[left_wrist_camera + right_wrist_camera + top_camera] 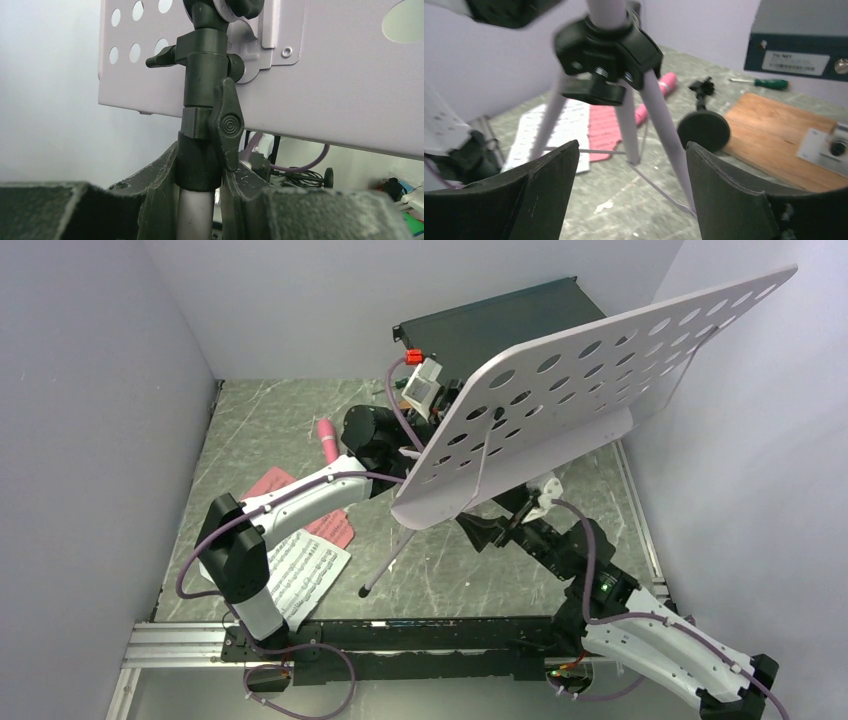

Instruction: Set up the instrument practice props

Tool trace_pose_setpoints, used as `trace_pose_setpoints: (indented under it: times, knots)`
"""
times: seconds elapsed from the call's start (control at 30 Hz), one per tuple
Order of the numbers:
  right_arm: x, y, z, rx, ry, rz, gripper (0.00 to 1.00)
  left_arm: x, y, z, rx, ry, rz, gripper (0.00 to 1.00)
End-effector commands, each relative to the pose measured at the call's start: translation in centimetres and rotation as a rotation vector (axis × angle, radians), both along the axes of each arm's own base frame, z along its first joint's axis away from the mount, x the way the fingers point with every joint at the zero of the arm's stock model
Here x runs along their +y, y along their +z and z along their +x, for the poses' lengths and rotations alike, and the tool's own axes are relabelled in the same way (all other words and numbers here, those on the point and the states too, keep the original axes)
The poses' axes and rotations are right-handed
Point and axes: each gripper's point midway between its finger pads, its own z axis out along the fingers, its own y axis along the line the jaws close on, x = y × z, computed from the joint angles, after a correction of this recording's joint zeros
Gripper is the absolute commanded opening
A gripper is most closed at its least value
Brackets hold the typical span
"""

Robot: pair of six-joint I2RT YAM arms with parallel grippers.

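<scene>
Inside left tool, tripod post clamped; right tool released, facing legs.

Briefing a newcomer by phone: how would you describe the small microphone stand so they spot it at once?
Find the wooden board in the right wrist view. Between it and the pink microphone is the microphone stand. It alone is all black: a round disc with a short stem, unlike the pale-legged tripod.

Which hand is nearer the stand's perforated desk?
Left. The left hand grips the pole just below the desk; the right hand sits open lower down, facing the tripod legs.
</scene>
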Motion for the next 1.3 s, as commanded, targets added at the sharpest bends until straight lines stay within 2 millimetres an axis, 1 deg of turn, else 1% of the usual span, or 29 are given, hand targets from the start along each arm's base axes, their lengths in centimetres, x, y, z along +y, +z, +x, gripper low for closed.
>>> trace_pose_setpoints:
  times: [0.0, 0.1, 0.13, 0.2, 0.3, 0.43, 0.53, 0.7, 0.8, 0.87, 0.97, 1.07, 1.2, 1.27]
  knots:
    - [-0.8, 7.7, -3.5, -0.085, 0.122, 0.272, 0.86, 7.1, 10.8, -4.7, -0.156, 0.027, -0.357, 0.0]
    - [-3.0, 10.3, -3.6, -0.097, 0.058, 0.399, 0.93, 7.4, 10.9, -4.9, -0.157, 0.025, -0.363, 0.0]
    - [-3.5, 11.0, -3.6, -0.105, 0.045, 0.432, 0.93, 7.4, 11.0, -4.9, -0.153, 0.023, -0.368, 0.0]
    - [-3.8, 12.1, -3.6, -0.134, 0.04, 0.475, 0.94, 7.6, 11.1, -5.0, -0.147, 0.01, -0.38, 0.0]
    - [-3.2, 13.8, -3.8, -0.2, 0.07, 0.506, 0.94, 7.8, 11.5, -5.2, -0.138, -0.017, -0.401, 0.0]
    - [-1.2, 15.3, -3.5, -0.258, 0.123, 0.467, 0.91, 7.8, 11.7, -5.1, -0.117, -0.038, -0.41, 0.0]
    - [-0.5, 15.6, -3.1, -0.28, 0.127, 0.465, 0.9, 7.8, 11.7, -5.0, -0.103, -0.045, -0.412, 0.0]
    - [1.0, 14.9, -1.9, -0.278, 0.123, 0.415, 0.82, 7.6, 11.5, -4.6, -0.079, -0.061, -0.419, 0.0]
    - [1.3, 14.3, -0.9, -0.26, 0.083, 0.384, 0.79, 7.4, 11.3, -4.5, -0.068, -0.073, -0.422, 0.0]
    - [1.0, 14.0, -0.2, -0.25, 0.04, 0.37, 0.79, 7.4, 11.2, -4.4, -0.06, -0.078, -0.423, 0.0]
    - [1.0, 14.2, 0.0, -0.262, 0.024, 0.363, 0.79, 7.2, 10.9, -4.2, -0.049, -0.084, -0.422, 0.0]
    - [1.4, 14.3, 0.2, -0.261, 0.025, 0.343, 0.77, 6.9, 10.6, -3.9, -0.039, -0.088, -0.42, 0.0]
    - [2.0, 13.7, 0.5, -0.247, 0.013, 0.293, 0.7, 6.8, 10.2, -3.8, -0.025, -0.099, -0.421, 0.0]
    - [2.4, 13.0, 0.9, -0.235, 0.004, 0.25, 0.67, 6.8, 10.1, -3.7, -0.019, -0.103, -0.425, 0.0]
